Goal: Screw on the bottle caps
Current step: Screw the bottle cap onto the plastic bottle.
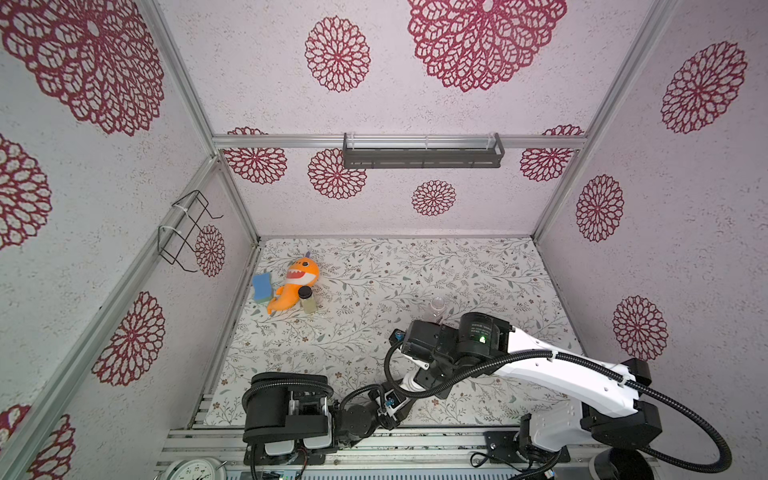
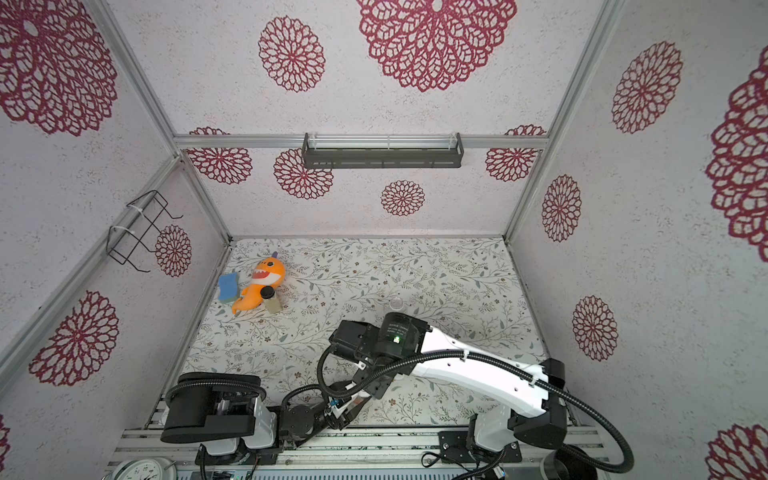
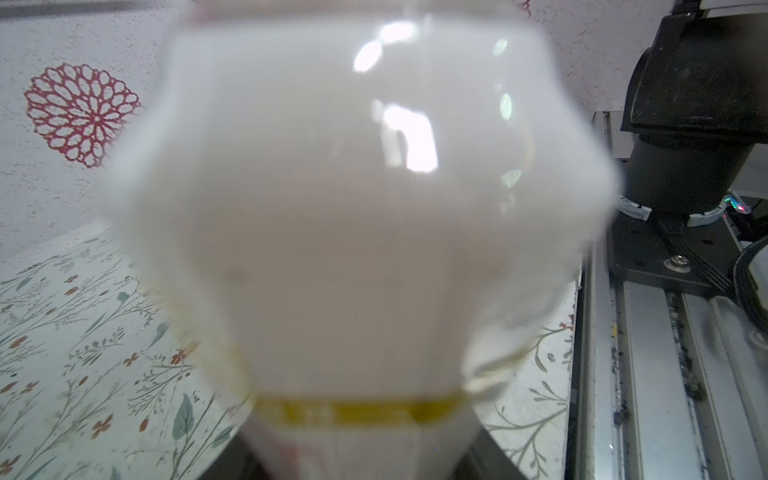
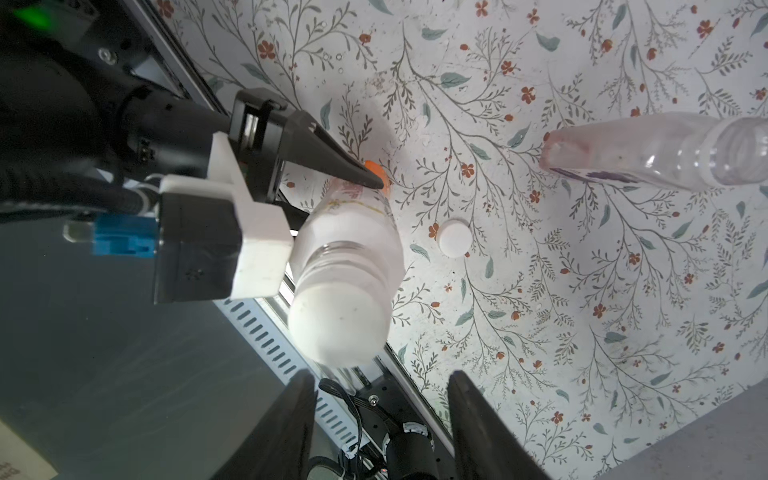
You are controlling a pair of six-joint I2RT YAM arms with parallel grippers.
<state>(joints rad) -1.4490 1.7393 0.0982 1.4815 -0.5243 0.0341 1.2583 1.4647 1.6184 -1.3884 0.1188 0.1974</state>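
In both top views the grape bottle [image 1: 437,307] stands open, mid-table. In the left wrist view I see mostly the orange bottle [image 3: 353,228], blurred. In the right wrist view the left gripper [image 4: 365,187] clamps it with a cap [image 4: 338,328] on top, the right gripper [image 4: 380,378] is wide and empty, and the second cap [image 4: 456,238] lies loose on the table [image 4: 582,291], so I judge half remains.

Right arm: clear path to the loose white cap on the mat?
Not quite. The loose white cap lies alone on the mat, apart from the orange-label bottle and the grape-label bottle. The right gripper is open and empty, but the held bottle is partly between its fingers and the cap.
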